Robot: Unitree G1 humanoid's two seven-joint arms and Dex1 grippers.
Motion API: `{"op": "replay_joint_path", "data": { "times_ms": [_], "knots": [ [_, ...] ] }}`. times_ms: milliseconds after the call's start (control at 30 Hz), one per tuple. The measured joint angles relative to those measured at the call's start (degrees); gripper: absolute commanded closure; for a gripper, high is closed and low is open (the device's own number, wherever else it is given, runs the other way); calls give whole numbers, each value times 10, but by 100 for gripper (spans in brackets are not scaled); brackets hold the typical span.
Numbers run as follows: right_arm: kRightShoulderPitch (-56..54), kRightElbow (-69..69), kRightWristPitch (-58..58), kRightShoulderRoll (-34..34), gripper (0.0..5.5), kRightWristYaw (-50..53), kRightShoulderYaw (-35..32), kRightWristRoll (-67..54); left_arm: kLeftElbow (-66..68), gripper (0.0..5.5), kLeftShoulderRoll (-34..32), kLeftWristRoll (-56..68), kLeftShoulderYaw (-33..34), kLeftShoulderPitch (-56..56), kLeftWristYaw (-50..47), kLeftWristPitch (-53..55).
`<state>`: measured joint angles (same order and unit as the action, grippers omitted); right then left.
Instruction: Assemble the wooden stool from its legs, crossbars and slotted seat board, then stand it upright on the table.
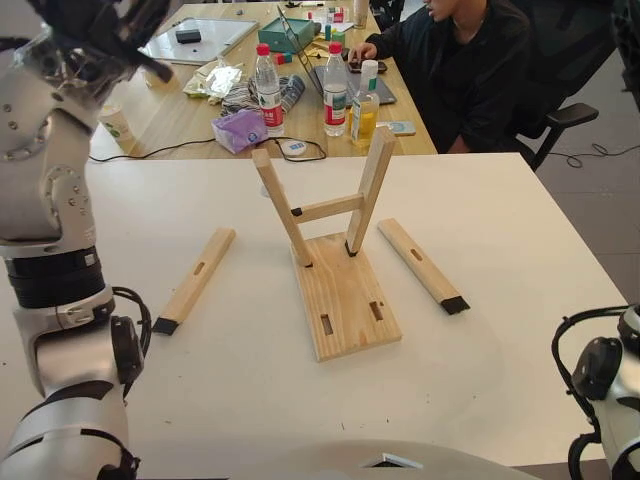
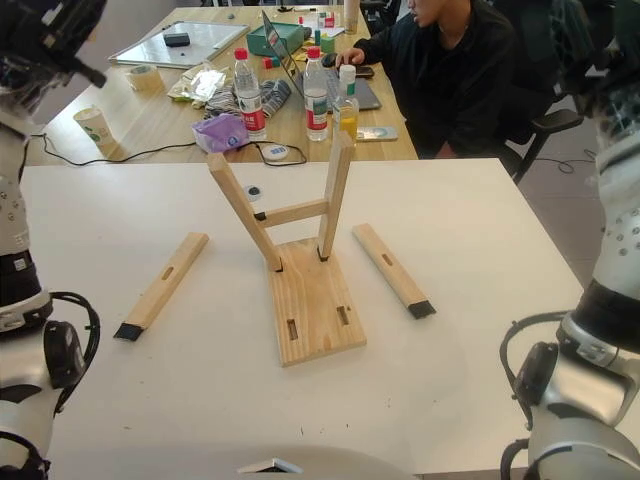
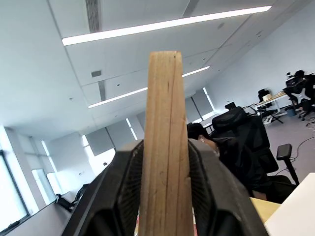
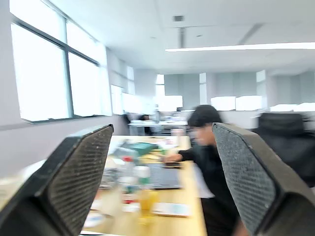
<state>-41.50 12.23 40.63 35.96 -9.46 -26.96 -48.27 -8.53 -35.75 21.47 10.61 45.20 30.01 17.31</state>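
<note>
The slotted seat board [image 1: 345, 295] lies flat at the middle of the white table [image 1: 520, 230]. Two legs [image 1: 282, 205] [image 1: 368, 190] stand in its far slots, leaning, joined by a crossbar [image 1: 328, 209]. A loose leg [image 1: 195, 278] lies on the table left of the board, and another loose leg [image 1: 422, 265] lies right of it. My left gripper [image 3: 165, 147] is raised high at the far left, shut on a wooden crossbar [image 3: 165, 98] that sticks up past its pads. My right gripper [image 4: 162, 129] is lifted off the table, open, with nothing between its fingers.
A wooden desk [image 1: 180, 110] behind the table carries bottles [image 1: 267, 88], a laptop [image 1: 352, 85] and clutter, with a person seated at it. A black cable [image 1: 180, 150] trails onto the table's far edge. Bare table lies in front of the seat board.
</note>
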Motion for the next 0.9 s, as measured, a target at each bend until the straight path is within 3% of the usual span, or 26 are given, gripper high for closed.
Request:
{"op": "replay_joint_path", "data": {
  "times_ms": [100,233,300,533,900],
  "knots": [
    [-32,19,51,-45,178,73,14,-169,-40,426,33,-28,-55,0,-16,0],
    [-73,72,83,-118,178,222,90,-400,-76,426,92,-85,-134,-1,-47,-4],
    [-92,89,70,-147,178,275,116,-459,-97,426,125,-86,-154,-3,-57,-3],
    [-91,94,13,-154,178,355,145,-508,-134,426,177,-74,-160,-18,-71,16],
    [-84,91,-33,-154,370,372,164,-533,-157,426,187,-72,-173,-31,-57,19]
  ]
}}
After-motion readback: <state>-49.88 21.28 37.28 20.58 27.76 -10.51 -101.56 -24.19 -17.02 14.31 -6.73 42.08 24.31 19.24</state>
